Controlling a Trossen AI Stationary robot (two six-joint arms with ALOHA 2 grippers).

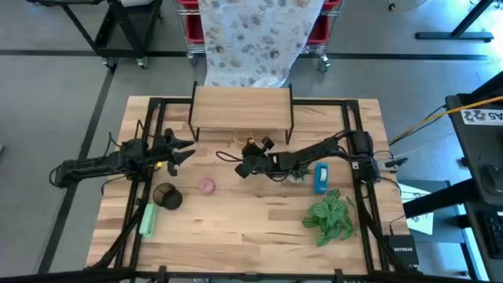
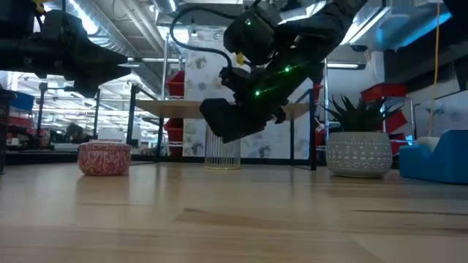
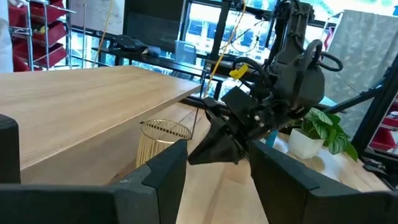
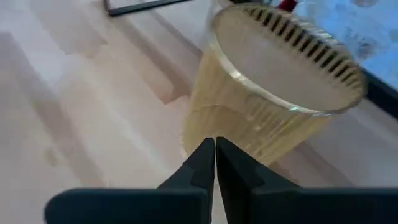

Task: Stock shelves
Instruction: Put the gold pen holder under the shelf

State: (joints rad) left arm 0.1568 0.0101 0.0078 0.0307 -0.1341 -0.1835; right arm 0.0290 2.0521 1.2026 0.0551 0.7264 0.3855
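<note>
My right tool [image 4: 214, 158], tips pinched together and empty, noses at the gold wire cup [image 4: 267, 106] mid-frame under the shelves [image 1: 242, 110]; pushing on could topple it, while my left tool [image 1: 182, 152] waits open at centre-left.

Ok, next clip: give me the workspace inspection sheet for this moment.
Surface: wooden table, no spills seen.
Job's things: shelves at the far edge; gold wire cup on the table under them.
Clutter: pink tin, dark cup, green tube, blue item, potted plant.
Grippers: right gripper shut, empty, just short of the wire cup; left gripper open, waiting at table left.
Cables: yellow cable off the table's right side.
Surroundings: red bins, patterned cloth.
</note>
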